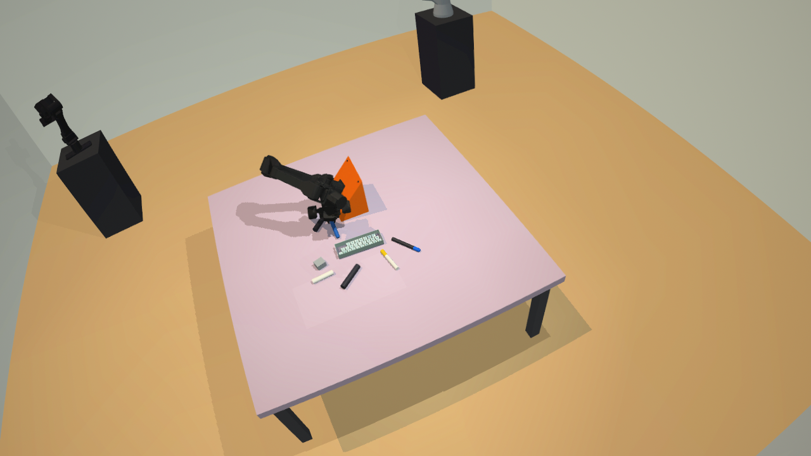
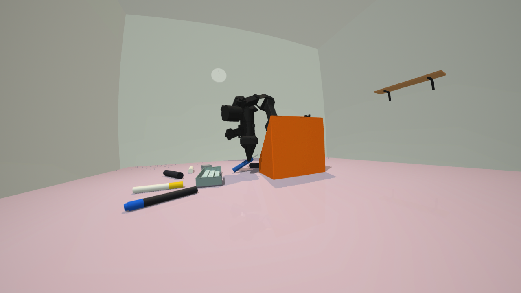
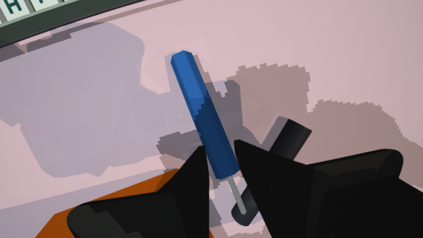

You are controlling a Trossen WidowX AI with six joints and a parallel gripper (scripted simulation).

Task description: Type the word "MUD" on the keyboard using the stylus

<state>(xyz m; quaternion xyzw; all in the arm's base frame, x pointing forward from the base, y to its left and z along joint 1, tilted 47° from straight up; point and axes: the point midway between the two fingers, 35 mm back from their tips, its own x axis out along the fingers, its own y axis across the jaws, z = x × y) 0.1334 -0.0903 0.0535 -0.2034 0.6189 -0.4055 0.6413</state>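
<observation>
The stylus has a blue body and a thin grey tip. My gripper is shut on the blue body near its tip end. The stylus is tilted: its blunt end is low, near the table, and its grey tip points up and away from the keyboard. The keyboard has a grey-green case and pale keys, and lies beside the stylus's blunt end. Only a strip of it, with the H key, shows in the wrist view.
An orange wedge stands close beside the gripper. A black cylinder lies under the fingers. A blue-ended black pen, a yellow-ended white pen and a grey block lie around the keyboard.
</observation>
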